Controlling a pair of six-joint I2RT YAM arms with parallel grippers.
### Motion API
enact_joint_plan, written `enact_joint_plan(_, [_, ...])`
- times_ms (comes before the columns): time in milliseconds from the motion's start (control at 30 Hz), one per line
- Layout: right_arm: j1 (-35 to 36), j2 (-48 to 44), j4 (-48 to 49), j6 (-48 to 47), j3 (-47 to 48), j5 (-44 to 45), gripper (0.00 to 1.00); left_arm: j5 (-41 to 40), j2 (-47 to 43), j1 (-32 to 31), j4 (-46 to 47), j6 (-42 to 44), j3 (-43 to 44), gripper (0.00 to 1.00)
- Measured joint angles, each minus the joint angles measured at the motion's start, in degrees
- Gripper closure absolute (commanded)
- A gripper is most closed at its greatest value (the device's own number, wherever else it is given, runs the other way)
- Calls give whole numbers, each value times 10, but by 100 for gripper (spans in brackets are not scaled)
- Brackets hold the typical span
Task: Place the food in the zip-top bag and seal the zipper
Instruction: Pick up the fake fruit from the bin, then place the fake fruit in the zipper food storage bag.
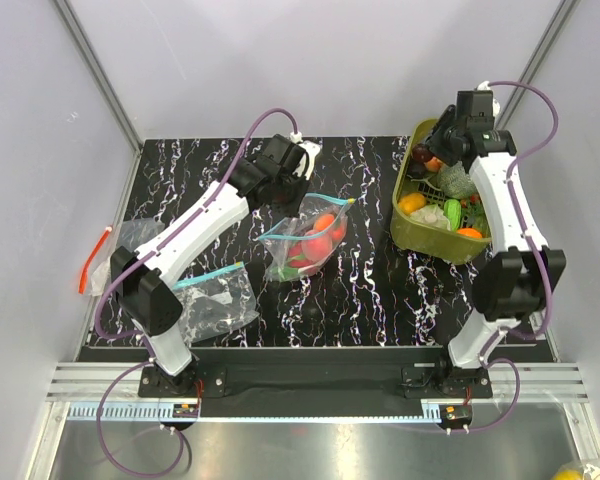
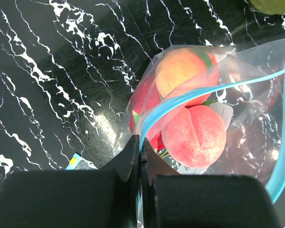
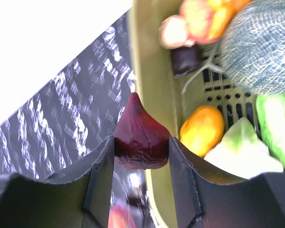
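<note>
marbled table (image 1: 370, 290), outstretched left jaws pinching zipper (image 2: 190, 97), raised right jaws gripping maroon fruit (image 3: 141, 137) near tub (image 3: 149, 57)

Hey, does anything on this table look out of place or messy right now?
Yes: a spare clear bag with an orange-red strip overhangs the left edge of the black table, its strip lying past the edge. Nothing looks spilled.

The left arm (image 1: 195, 225) and right arm (image 1: 505, 195) share one build: white links between bulky black joint housings. A purple cable (image 1: 242, 150) loops along each. Black bases (image 1: 170, 378) stand at the near edge. The fingers (image 3: 100, 180) are matte black slabs.
</note>
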Motion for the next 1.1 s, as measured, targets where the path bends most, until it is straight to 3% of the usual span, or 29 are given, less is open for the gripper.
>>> enact_joint_plan(267, [85,-90,-31,-92,-21,-101,69,2,1,0,-10,-1,17,100])
enact_joint_plan(533, [212,-138,-35,-105,-31,-192,71,19,1,0,-22,-14,39,100])
enact_joint_plan(933, [332,-164,-28,-50,-108,-208,73,37,1,0,-33,-33,36,100])
enact_joint_plan(1100, [350,-164,-15,-28,-145,-196,62,39,-2,0,-35,-35,28,100])
